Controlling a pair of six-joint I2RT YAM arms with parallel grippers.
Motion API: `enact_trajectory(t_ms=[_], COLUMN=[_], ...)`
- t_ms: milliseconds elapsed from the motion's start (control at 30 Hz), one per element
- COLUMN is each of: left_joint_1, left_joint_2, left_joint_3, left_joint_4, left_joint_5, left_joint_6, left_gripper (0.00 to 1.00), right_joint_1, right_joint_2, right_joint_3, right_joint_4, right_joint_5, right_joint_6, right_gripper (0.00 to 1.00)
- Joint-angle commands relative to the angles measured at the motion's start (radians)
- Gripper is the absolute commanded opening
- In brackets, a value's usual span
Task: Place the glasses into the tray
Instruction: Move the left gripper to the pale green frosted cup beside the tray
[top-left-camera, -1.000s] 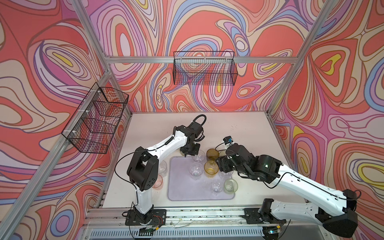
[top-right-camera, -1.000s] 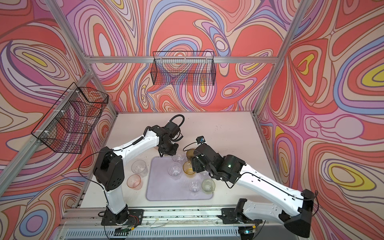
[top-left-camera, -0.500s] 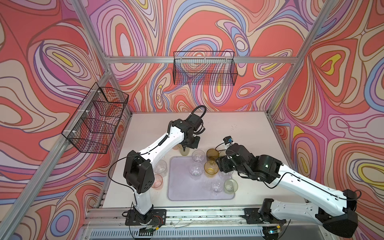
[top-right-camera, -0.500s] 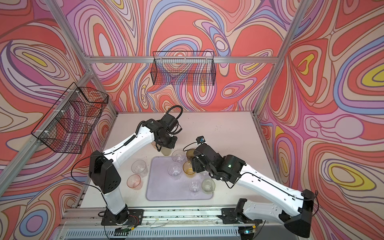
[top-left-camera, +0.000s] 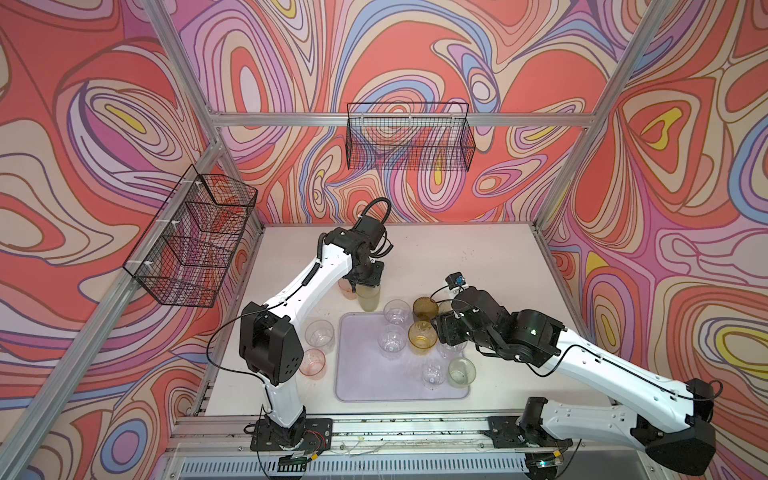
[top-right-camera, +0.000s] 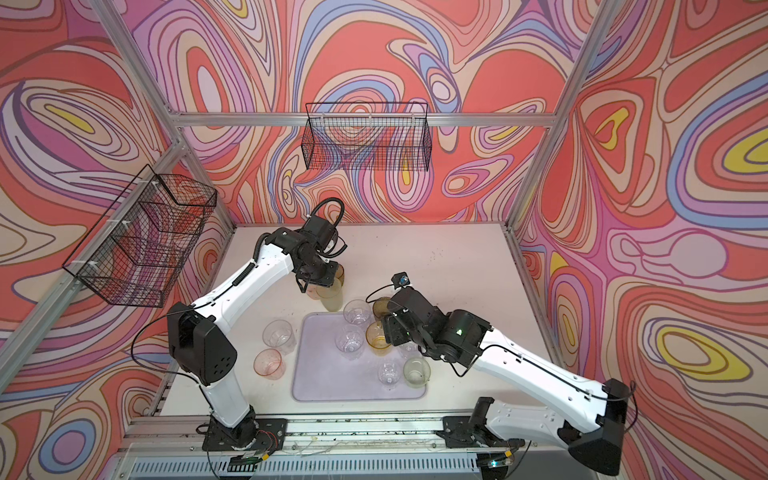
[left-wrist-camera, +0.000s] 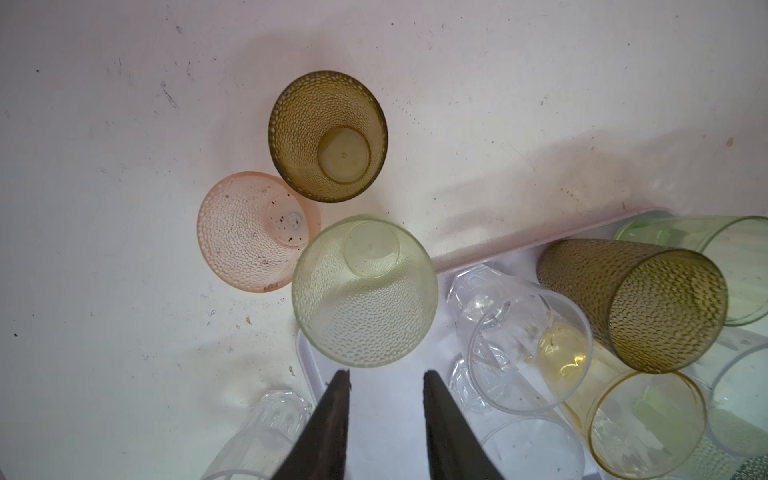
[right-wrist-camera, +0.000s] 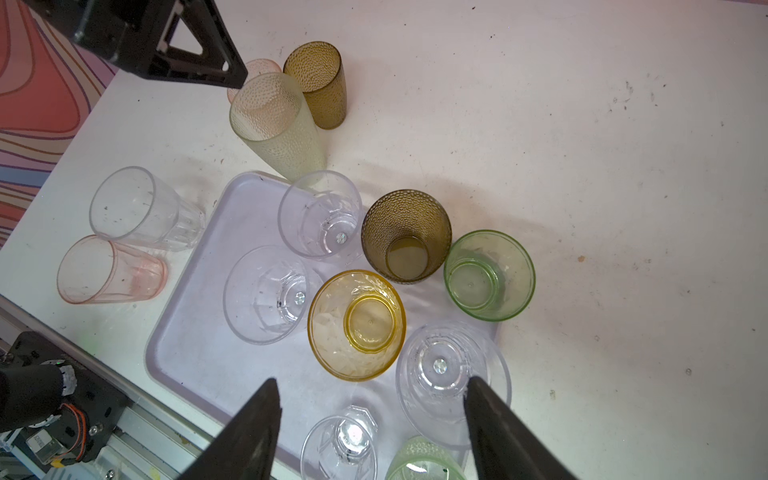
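Tray: the pale purple tray lies flat on the white table, close to its front edge and about in the middle.
In the tray: a yellow glass stands near the middle, with a clear glass just beside it on the left. A far clear glass stands at the tray's far edge. A small clear glass and a light green glass stand side by side near the front right corner.
By the tray's right edge: a wide clear glass stands under the right arm.
At the far right corner: a brown glass and a green glass stand side by side. I cannot tell if they are on the tray or just off it.
Not in the tray: a tall pale glass stands on the table just past the tray's far left corner. A pink bumpy glass and a tall brown glass stand close behind it. A big clear glass and a pink glass stand on the table left of the tray.
Left gripper: it hangs just above the tall pale glass. Its jaws are a little apart, with nothing between them.
Right gripper: it is over the tray's right side. Its jaws are wide apart and hold nothing. One finger is over the rim of the wide clear glass.
Walls: a black wire basket hangs on the left wall and a long wire basket on the back wall.
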Motion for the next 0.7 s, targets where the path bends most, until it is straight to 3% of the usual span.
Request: enact_trajectory(t_ms=[0, 333, 667], left_joint_1=[0.02, 0.101, 0.113], left_joint_2=[-0.013, 0.031, 0.068], left_joint_3=[0.024, 0.006, -0.025], left_joint_4=[-0.046, -0.026, 0.02], left_joint_5=[0.004, 0.027, 0.05], left_joint_6=[0.012, 0.002, -0.004], left_gripper=[0.35, 0.36, 0.36], right_joint_1=[-0.004, -0.004, -0.003], right_joint_2=[0.006, 0.041, 0.051], right_joint_3=[0.019, 0.045, 0.051], right_joint_4=[-0.007, -0.011, -0.013], right_joint_5=[-0.01, -0.019, -0.024], right_joint_6=[-0.012, -0.023, -0.027], right_gripper=[0.73, 0.73, 0.73])
